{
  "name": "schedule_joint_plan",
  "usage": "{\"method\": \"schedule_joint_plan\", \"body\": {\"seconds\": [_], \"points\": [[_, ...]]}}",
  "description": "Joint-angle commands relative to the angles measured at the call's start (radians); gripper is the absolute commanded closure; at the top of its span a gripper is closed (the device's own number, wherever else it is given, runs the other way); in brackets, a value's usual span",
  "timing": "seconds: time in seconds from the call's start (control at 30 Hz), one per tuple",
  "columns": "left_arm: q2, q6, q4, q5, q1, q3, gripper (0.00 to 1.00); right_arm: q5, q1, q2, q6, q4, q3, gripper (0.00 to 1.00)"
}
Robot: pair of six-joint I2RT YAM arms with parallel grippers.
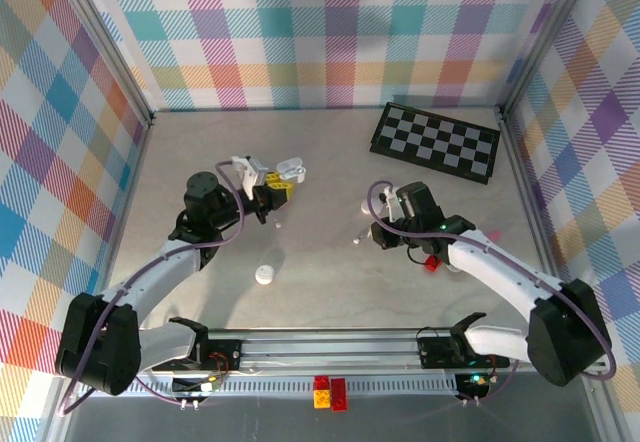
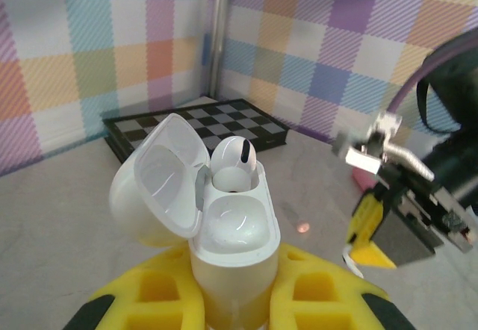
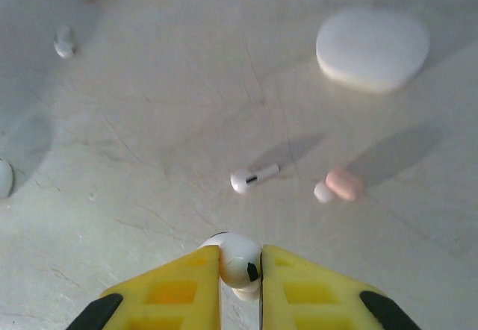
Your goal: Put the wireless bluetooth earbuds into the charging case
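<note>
At six o'clock of the right wrist view, my right pincer (image 3: 240,254) pinches a white earbud (image 3: 237,264), while my left pincer (image 2: 235,274) clamps the open charging case (image 2: 160,184) upright, presenting its empty socket (image 2: 233,229).

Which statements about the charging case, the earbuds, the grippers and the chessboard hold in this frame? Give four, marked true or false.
1. The white plastic charging case held in the left gripper has its lid open. True.
2. Both slots of that case are filled. False: one white short-stemmed earbud sits in the far slot, and the near slot is empty.
3. The right gripper is shut on a second white earbud. True.
4. The black-and-white chequered board lies between the arm bases. False: it lies at the far right of the grey table.
</note>
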Motion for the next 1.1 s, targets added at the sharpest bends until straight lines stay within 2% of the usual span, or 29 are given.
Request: {"method": "schedule_joint_plan", "body": {"seconds": [0.0, 0.2, 0.37, 0.8, 1.07], "points": [[0.026, 0.010, 0.012, -0.015, -0.044, 0.026, 1.00, 0.096, 0.026, -0.045, -0.091, -0.019, 0.079, 0.83], [0.080, -0.016, 0.042, -0.026, -0.116, 0.044, 1.00, 0.208, 0.106, -0.101, -0.229, 0.002, 0.167, 0.83], [0.100, -0.016, 0.054, -0.040, -0.157, 0.054, 1.00, 0.241, 0.161, -0.108, -0.325, 0.041, 0.225, 0.83], [0.172, -0.043, 0.108, -0.056, -0.250, 0.090, 1.00, 0.151, 0.196, 0.003, -0.394, 0.149, 0.338, 0.82], [0.192, -0.069, 0.145, -0.051, -0.264, 0.103, 1.00, 0.119, 0.206, 0.054, -0.401, 0.159, 0.367, 0.82]]}}
